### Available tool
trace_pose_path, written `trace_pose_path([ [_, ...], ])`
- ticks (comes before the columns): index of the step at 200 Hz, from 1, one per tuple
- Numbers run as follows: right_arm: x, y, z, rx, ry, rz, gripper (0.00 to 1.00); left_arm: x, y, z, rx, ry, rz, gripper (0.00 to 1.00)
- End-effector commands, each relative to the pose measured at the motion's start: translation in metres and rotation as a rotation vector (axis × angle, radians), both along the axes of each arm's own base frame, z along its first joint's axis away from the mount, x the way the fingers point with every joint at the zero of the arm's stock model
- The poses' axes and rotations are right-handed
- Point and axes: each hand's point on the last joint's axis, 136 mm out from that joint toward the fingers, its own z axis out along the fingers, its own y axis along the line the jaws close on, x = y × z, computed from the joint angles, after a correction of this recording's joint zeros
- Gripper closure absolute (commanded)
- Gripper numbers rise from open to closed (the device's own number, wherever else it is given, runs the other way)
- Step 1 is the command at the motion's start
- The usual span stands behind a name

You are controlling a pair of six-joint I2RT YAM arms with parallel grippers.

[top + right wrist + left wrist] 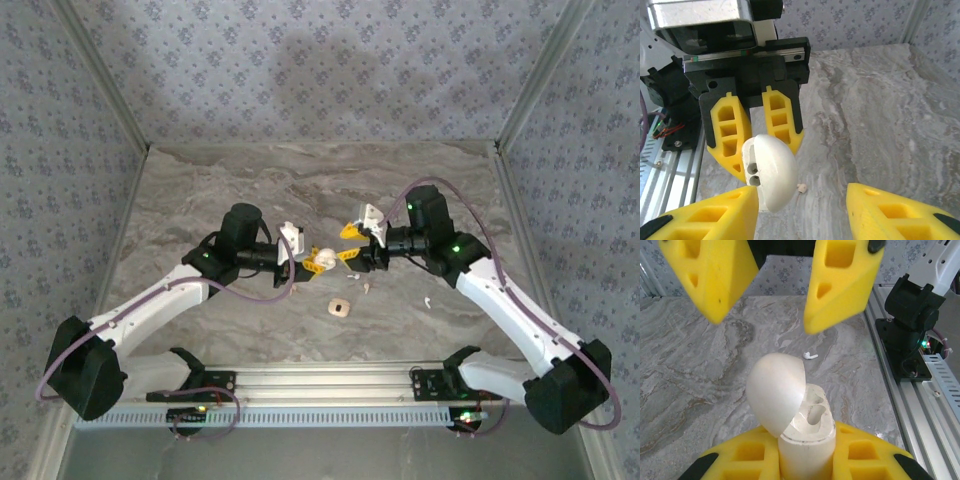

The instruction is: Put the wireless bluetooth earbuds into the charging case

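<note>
Fingers of the left arm, the left fingers (757, 457), are clamped together on the lower body of the charging case (806, 437), one on each side, holding it upright above the worktop (200, 200). The case's rounded lid (774, 392) is swung open toward the left, and two wells in the top show as open hollows. From the right wrist view the same lid (771, 176) faces the camera, with the left fingers (782, 120) behind it.

On the near side of the case, between the two arms, a tan rounded square (339, 308) lies flat.

Further right, the right fingers (715, 216) stand well apart and grip nothing; they hang just over the open case without touching it.

One earbud (810, 355) lies on the worktop beyond the case, below the right fingers. Another white speck (427, 300), seemingly a second earbud, lies near the right forearm.

A metal rail (320, 380) runs along the near edge, and patterned walls (60, 150) close the left, right and far sides; the far worktop lies open.
</note>
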Motion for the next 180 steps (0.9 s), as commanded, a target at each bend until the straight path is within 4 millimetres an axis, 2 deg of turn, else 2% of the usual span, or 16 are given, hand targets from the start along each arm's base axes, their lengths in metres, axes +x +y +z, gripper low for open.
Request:
trace_pose_path([
  [1, 0.002, 0.004, 0.008, 0.029, 0.021, -0.012, 0.49, -0.001, -0.001, 0.009, -0.046, -0.020, -0.005, 0.84],
  [24, 0.018, -0.004, 0.002, 0.011, 0.085, -0.142, 0.48, 0.012, 0.004, 0.004, -0.094, -0.001, 0.058, 0.85],
  [45, 0.032, -0.018, -0.013, -0.015, 0.213, -0.289, 0.46, 0.020, 0.010, -0.002, -0.130, 0.020, 0.101, 0.85],
  [64, 0.035, -0.026, -0.024, -0.025, 0.317, -0.356, 0.46, 0.023, 0.011, -0.007, -0.142, 0.043, 0.117, 0.85],
  [82, 0.022, -0.015, -0.021, 0.014, 0.351, -0.277, 0.45, 0.023, 0.010, -0.011, -0.151, 0.064, 0.117, 0.85],
  [107, 0.008, 0.002, -0.018, 0.034, 0.313, -0.163, 0.41, 0.022, 0.007, -0.009, -0.171, 0.080, 0.101, 0.85],
  [152, -0.001, 0.021, -0.010, 0.055, 0.272, 0.000, 0.41, 0.017, 0.006, -0.003, -0.187, 0.085, 0.063, 0.85],
  [180, 0.000, 0.027, -0.008, 0.059, 0.256, 0.050, 0.45, 0.014, 0.005, 0.001, -0.190, 0.086, 0.045, 0.85],
])
